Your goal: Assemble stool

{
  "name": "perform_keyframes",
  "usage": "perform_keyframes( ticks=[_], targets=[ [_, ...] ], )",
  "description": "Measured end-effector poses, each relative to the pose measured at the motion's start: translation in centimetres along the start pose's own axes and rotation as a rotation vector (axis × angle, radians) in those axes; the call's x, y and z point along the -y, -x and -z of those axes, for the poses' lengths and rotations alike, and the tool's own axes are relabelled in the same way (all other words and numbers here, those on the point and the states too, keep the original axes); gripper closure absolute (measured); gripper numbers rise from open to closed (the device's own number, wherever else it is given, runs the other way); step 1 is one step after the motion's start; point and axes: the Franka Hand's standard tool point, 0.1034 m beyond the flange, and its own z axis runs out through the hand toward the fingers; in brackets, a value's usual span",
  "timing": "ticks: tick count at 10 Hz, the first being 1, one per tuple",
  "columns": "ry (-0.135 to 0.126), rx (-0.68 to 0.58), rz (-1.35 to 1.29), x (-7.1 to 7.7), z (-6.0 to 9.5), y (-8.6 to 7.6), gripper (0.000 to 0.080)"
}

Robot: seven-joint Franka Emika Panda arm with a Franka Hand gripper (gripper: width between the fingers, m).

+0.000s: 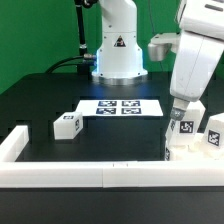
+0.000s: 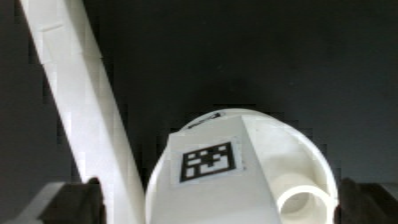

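The white round seat (image 2: 249,170) is at the lower middle of the wrist view, with a square-tagged white block standing on it and a round hole near its edge. It lies close against the white rail (image 2: 71,90). My gripper (image 2: 217,205) hangs right over the seat, its dark fingers (image 2: 63,205) spread wide on either side; a strip of rail shows between one finger and the seat. In the exterior view the gripper (image 1: 180,128) is low at the front right, over the seat (image 1: 182,150). One tagged leg (image 1: 68,124) lies at the left, another (image 1: 213,136) stands to the right of the gripper.
The white U-shaped rail (image 1: 90,177) runs along the front and up both sides. The marker board (image 1: 120,107) lies flat in the middle, in front of the robot base (image 1: 117,55). The tabletop is black.
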Motion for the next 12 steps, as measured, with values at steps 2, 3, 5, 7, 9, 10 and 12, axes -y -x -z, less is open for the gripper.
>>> perform_keyframes(
  ticks=[2,3,5,7,9,10,12],
  targets=[
    [0.0,0.0,-0.002,0.0,0.0,0.1,0.015],
    [0.0,-0.001,-0.004,-0.1,0.0,0.2,0.015],
    [0.009,-0.003,-0.015,-0.5,-0.1,0.7,0.015],
    [0.037,-0.038,-0.012,-1.5,-0.1,1.5,0.015],
    [0.071,-0.1,-0.025,-2.5,-0.2,3.5,0.015],
    [0.078,-0.109,-0.028,-2.8,-0.3,4.2,0.015],
    [0.101,-0.155,-0.041,-3.7,-0.5,6.0,0.015]
  ],
)
